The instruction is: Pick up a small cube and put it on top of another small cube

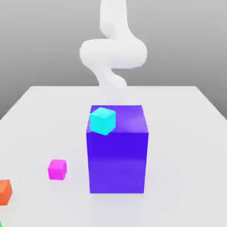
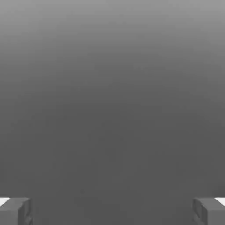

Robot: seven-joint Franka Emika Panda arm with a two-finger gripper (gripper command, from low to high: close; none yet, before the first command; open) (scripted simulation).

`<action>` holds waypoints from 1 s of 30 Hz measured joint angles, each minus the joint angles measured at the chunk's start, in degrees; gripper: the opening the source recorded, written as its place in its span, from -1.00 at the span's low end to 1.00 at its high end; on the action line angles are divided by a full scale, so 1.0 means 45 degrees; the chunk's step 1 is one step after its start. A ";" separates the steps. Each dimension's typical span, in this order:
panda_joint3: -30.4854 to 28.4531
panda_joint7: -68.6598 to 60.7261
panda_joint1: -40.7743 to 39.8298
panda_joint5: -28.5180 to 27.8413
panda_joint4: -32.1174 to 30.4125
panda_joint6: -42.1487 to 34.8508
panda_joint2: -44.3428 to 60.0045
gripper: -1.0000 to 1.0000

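Gripper [image 2: 112,212] wide open, with fingertips far apart at the edges of the hand view and nothing gripped between them. Magenta cube [image 1: 57,170] on the white tabletop [image 1: 181,155], toward the exterior view's left of the big blue-violet block [image 1: 117,162] and well apart from it. White Panda arm [image 1: 113,53] behind that block, with its lower end partly hidden there.

Step in hand, by judgement: the approach to the magenta cube, before any grasp. Best to lift first, high enough to clear both the block and the cyan cube [image 1: 103,120] at its top, near the front corner on the exterior view's left. Then travel across to a spot straight above the magenta cube, never cutting through the block at low height. Turn the wrist to set the pads parallel to two opposite faces; go down slowly and centred, to around mid-height of the cube, and close evenly without pressing into the tabletop. Mind the orange cube [image 1: 4,192] nearby, likely easy to nudge on a wide swing. After closing, lift straight up, and check for tilt before heading to any stacking spot.
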 joint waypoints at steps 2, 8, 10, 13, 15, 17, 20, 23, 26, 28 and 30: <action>-0.0597 -0.1339 0.0134 -0.0440 -0.0201 -0.0102 -0.0121 0.00; -0.2271 -0.5169 0.0479 -0.1644 -0.0787 -0.0319 -0.0357 0.00; -0.2839 -0.6430 0.0617 -0.2060 -0.0988 -0.0361 -0.0405 0.00; -0.3695 -0.8317 0.0829 -0.2684 -0.1294 -0.0402 -0.0443 0.00; -0.4269 -0.9572 0.0978 -0.3100 -0.1501 -0.0411 -0.0445 0.00; -0.4846 -1.0825 0.1134 -0.3516 -0.1710 -0.0406 -0.0430 0.00; -0.5693 -1.2728 0.1346 -0.4105 -0.2031 -0.0359 -0.0355 0.00; -0.6575 -1.4596 0.1619 -0.4736 -0.2354 -0.0284 -0.0248 0.00; -0.7458 -1.6465 0.1906 -0.5350 -0.2681 -0.0165 -0.0087 0.00; -0.8062 -1.7699 0.2125 -0.5771 -0.2900 -0.0066 0.0043 0.00; -0.8669 -1.8930 0.2358 -0.6189 -0.3119 0.0053 0.0198 0.00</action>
